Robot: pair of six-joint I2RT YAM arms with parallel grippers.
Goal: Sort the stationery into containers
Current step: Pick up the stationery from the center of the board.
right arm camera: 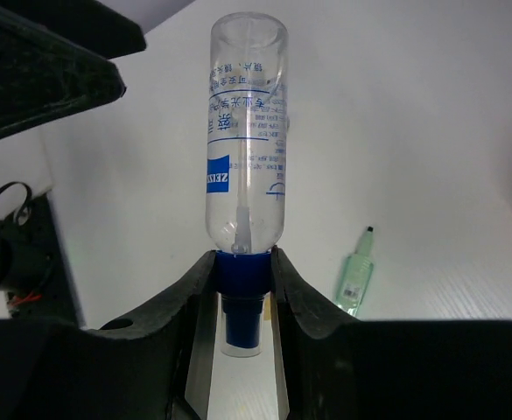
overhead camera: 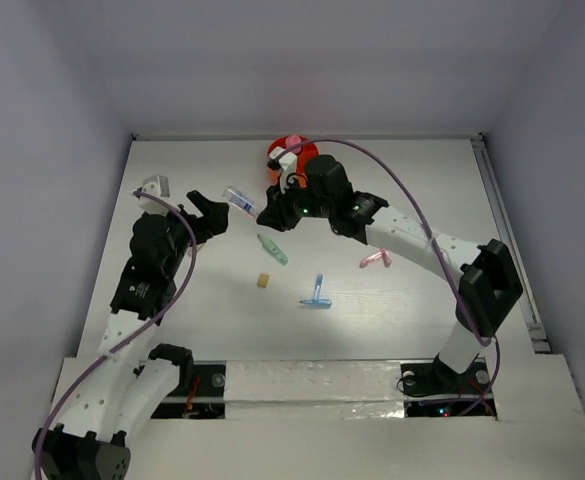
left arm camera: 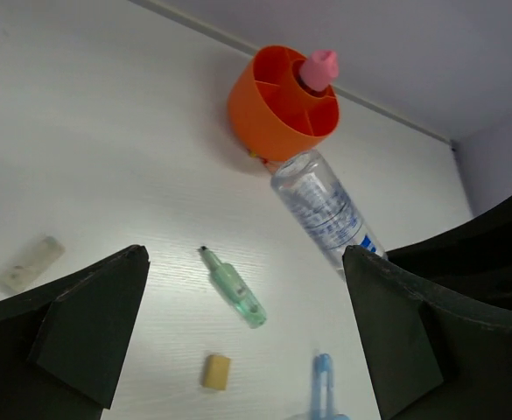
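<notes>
Currently the right gripper (right arm camera: 242, 267) has its jaws clamped on the blue collar of a clear bottle (right arm camera: 245, 131); the body sticks out past the fingertips. In the top view the bottle (overhead camera: 239, 200) sits between the two grippers, just beside the orange tub (overhead camera: 294, 156). It is clear of the desk (overhead camera: 372, 320).

Left gripper (left arm camera: 244, 254) has its jaws wide, nothing between them, and is pointed at the tub (left arm camera: 282, 105) and the bottle (left arm camera: 326, 210).

Pink-capped glue bottle (left arm camera: 319, 68) stands in one compartment of the tub, cap above the rim.

Loose on the desk:
- green piece (overhead camera: 272, 250), mid-desk, lying flat
- tan eraser cube (overhead camera: 263, 281), near the green piece, on the side towards the arm bases
- light-blue T-shaped piece (overhead camera: 316, 293), right of the cube
- pink piece (overhead camera: 376, 260), by the right arm
- small whitish item (left arm camera: 30, 262), well apart on the left
</notes>
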